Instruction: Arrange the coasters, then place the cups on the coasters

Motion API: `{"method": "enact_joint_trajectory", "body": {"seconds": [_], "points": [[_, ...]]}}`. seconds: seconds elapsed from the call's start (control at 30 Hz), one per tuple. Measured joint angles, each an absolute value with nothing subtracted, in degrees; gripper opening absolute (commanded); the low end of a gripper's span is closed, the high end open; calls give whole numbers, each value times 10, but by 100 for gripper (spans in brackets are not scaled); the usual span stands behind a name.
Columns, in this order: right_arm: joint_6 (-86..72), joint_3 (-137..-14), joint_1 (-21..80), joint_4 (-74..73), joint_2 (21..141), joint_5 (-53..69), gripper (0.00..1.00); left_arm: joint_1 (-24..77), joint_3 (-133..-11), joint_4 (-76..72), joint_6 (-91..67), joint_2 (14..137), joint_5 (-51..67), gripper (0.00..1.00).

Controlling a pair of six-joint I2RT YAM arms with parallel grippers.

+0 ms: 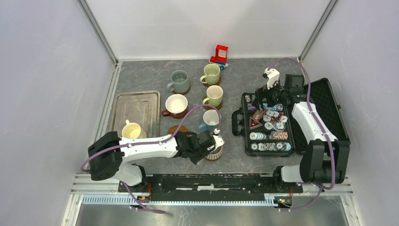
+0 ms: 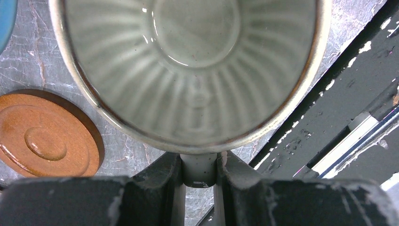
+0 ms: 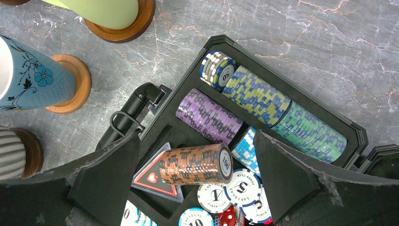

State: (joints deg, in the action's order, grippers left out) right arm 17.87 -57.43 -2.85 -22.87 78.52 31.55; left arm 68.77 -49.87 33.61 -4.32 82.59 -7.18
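Note:
My left gripper [image 1: 212,142] is shut on the handle [image 2: 199,168] of the ribbed grey cup [image 2: 193,70], which stands on a coaster [image 1: 212,158] near the table's front. Left of that lies an empty wooden coaster [image 2: 44,136], also in the top view [image 1: 178,129]. Several cups stand on coasters: grey-green [image 1: 179,81], two pale green [image 1: 211,74] [image 1: 214,95], cream-and-brown [image 1: 176,104] and blue-white [image 1: 211,118]. A cream-yellow cup [image 1: 131,130] sits in the metal tray [image 1: 139,101]. My right gripper [image 3: 197,174] hangs open over the poker chip case [image 1: 244,125], holding nothing.
The open black case [image 3: 357,134] holds rolls and loose poker chips [image 3: 195,165], with its lid [image 1: 324,101] folded out to the right. A red toy block [image 1: 219,54] stands at the back. The black base rail [image 2: 339,94] runs just in front of the ribbed cup.

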Motion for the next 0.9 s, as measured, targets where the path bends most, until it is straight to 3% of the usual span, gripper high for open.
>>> {"method": "enact_joint_trajectory", "body": {"seconds": [0.53, 0.67, 0.77, 0.9], "points": [[180, -570, -29, -229, 777, 317, 98, 689, -484, 328, -52, 826, -55, 3], [181, -567, -28, -229, 774, 317, 98, 689, -484, 324, -59, 828, -55, 13], [182, -566, -29, -229, 773, 316, 98, 689, -484, 324, -65, 829, -55, 27], [183, -564, -29, -229, 772, 316, 98, 689, -484, 324, -66, 829, -54, 35]]}}
